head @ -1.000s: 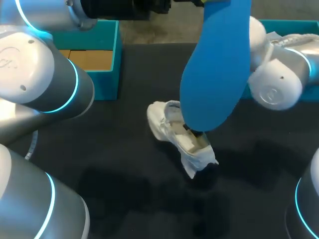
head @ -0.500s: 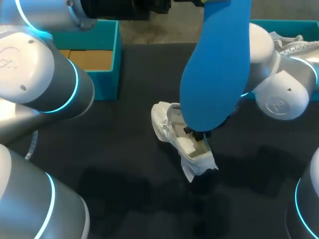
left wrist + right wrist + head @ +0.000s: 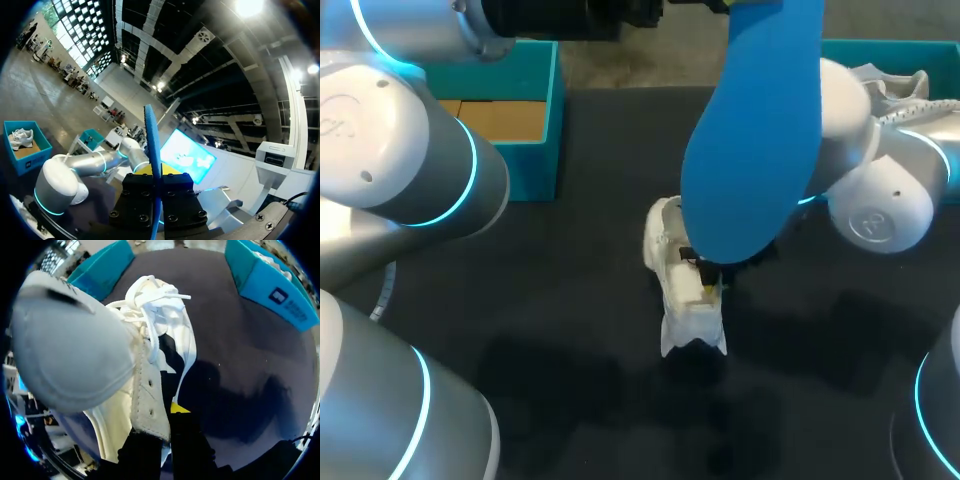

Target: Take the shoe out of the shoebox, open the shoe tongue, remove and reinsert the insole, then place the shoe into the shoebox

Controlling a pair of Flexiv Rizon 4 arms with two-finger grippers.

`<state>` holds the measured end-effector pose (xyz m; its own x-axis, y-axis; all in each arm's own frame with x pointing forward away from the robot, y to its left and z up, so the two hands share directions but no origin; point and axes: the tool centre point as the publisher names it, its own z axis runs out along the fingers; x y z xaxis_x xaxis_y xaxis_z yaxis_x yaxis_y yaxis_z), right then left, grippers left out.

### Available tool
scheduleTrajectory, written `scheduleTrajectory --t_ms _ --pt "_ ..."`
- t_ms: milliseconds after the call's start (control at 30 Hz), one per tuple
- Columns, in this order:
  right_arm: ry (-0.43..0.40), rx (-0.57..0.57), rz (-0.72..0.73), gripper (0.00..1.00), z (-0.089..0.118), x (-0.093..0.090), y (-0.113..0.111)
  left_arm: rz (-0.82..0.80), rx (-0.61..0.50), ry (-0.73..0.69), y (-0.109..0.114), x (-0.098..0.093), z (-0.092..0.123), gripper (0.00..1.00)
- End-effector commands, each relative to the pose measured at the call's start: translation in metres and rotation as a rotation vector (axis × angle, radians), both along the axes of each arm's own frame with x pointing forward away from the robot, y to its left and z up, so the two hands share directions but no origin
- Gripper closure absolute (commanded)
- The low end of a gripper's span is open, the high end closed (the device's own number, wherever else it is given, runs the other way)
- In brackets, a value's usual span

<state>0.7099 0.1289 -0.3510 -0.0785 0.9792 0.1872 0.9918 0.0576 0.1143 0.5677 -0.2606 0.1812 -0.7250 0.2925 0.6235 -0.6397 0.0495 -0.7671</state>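
Gripping the blue insole (image 3: 151, 145) upright and edge-on in the left gripper (image 3: 156, 195), fingers pressed against both faces, high above the black table (image 3: 570, 300). Pinching the laced flap of the white sneaker (image 3: 160, 325) with the right gripper (image 3: 162, 422), clamped tight, at mid-table, between the teal shoebox (image 3: 535, 150) and the other teal shoebox (image 3: 270, 280).

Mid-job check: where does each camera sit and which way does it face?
Head view: above and behind, looking down on the table; left arm and right arm show.
Left wrist view: on the left arm, aimed upward; left pincer clamps the blue insole.
Right wrist view: on the right arm, aimed down; right pincer holds the white shoe.
Shared: head and right wrist views both show the shoe.
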Motion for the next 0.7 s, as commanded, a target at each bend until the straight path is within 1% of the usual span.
scheduleTrajectory --t_ms 33,100,167,267,600,700 --pt "-0.017 0.007 -0.078 1.0 -0.003 -0.008 0.001 0.002 0.002 0.0 0.0 -0.001 0.0 1.0" --pt "-0.011 0.005 -0.1 1.0 -0.005 -0.009 0.002 0.002 0.002 0.0 0.0 -0.001 0.0 1.0" --pt "-0.022 0.024 -0.08 1.0 -0.008 -0.009 0.003 0.002 0.002 0.0 0.0 -0.001 0.0 1.0" --pt "-0.018 0.029 -0.066 1.0 -0.013 -0.007 0.006 0.002 0.002 0.0 0.0 -0.001 0.0 1.0" --pt "0.005 0.057 -0.045 1.0 -0.033 0.002 0.009 0.002 0.002 0.0 0.0 -0.001 0.0 1.0" --pt "0.009 0.067 -0.045 1.0 -0.036 0.003 0.01 0.002 0.002 0.0 0.0 -0.001 0.0 1.0"
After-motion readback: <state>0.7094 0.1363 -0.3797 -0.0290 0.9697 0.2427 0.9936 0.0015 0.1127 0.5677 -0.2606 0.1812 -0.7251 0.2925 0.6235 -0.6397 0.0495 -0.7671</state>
